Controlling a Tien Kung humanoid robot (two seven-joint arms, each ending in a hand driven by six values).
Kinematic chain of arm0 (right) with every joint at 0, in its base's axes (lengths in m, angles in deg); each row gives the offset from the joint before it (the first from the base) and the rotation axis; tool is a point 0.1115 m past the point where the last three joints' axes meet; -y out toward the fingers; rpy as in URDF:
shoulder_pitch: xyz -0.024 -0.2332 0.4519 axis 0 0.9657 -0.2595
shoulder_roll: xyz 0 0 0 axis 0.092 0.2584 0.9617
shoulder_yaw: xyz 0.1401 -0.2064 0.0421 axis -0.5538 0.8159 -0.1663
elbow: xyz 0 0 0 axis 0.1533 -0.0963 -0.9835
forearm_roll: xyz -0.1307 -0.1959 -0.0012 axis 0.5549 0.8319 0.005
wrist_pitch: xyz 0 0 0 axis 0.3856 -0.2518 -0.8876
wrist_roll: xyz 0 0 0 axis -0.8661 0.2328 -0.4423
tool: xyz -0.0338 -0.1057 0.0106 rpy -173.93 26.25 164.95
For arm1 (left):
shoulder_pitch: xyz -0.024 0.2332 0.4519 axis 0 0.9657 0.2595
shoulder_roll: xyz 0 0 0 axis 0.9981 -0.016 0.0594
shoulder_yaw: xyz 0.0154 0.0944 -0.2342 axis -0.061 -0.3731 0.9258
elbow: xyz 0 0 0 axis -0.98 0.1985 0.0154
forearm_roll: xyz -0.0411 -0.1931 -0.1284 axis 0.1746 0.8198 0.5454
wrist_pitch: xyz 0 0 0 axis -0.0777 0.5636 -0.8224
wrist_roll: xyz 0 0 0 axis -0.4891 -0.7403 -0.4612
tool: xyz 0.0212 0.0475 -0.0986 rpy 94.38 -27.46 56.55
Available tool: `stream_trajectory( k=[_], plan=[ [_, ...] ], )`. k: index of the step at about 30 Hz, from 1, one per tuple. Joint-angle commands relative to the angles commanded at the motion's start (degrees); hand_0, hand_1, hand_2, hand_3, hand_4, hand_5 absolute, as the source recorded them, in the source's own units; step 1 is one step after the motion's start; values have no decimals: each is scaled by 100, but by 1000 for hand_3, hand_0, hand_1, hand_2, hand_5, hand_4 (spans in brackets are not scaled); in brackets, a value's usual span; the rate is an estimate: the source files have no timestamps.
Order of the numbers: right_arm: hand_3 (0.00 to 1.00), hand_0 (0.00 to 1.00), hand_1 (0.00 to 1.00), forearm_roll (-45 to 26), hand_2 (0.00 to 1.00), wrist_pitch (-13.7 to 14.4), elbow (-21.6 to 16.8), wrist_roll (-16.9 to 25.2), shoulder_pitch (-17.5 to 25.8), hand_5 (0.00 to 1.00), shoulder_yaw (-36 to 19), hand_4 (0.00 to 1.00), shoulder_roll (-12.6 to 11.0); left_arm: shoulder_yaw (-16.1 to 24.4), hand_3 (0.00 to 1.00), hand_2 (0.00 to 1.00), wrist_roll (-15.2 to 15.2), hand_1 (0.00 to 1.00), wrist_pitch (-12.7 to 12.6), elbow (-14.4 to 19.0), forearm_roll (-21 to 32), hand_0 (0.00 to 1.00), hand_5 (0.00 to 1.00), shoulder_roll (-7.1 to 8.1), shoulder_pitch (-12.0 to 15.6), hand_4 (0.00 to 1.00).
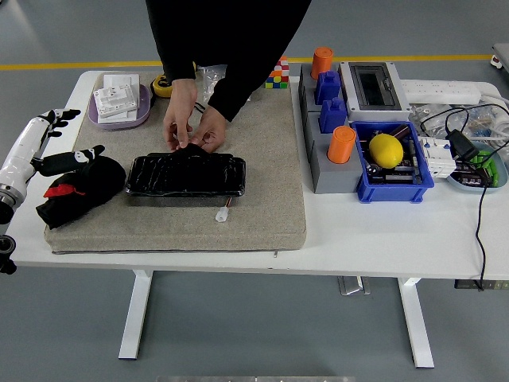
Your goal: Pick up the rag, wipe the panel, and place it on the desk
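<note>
The left hand (75, 163) hovers open over a bunched black rag (79, 191) at the left end of the grey mat (262, 159), not gripping it. Just to its right sits the glossy black panel (185, 175). A person's hands (191, 127) rest on the panel's far edge, fingers touching it. The right hand is out of view. The risk, as I judge it: if the arm sweeps across now, it could strike those hands or push the panel off the mat.
</note>
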Motion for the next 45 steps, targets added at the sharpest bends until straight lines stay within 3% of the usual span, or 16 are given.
stream_trajectory(
  k=[1, 2, 6, 13, 24, 45],
  plan=[
    [613, 733, 620, 1, 695, -1, 0, 0, -1, 563, -5, 998, 0, -8, 862, 914, -47, 897, 36, -15, -85, 814, 329, 1, -10, 913],
    [613, 734, 620, 3, 695, -3, 1, 0, 0, 564, -9, 998, 1, -22, 924, 968, -94, 941, 74, -37, -155, 850, 340, 3, -23, 917],
    [613, 734, 620, 17, 695, -14, 6, -1, -2, 564, -29, 998, 1, -97, 924, 968, -351, 941, 230, -183, -523, 850, 340, 1, -97, 917],
    [614, 734, 620, 38, 695, -20, -12, 15, -8, 563, -32, 998, 9, -222, 934, 974, -603, 946, 213, -485, -812, 856, 342, -46, -205, 913],
    [614, 733, 619, 77, 695, -3, -43, 24, -31, 565, -48, 998, 18, -418, 934, 977, -640, 949, 196, -929, -718, 853, 310, -197, -355, 916],
    [614, 733, 619, 129, 695, 24, -67, 9, -30, 565, -58, 998, 18, -841, 920, 958, -606, 934, 121, -1353, -609, 845, 302, -436, -495, 902]
  ],
)
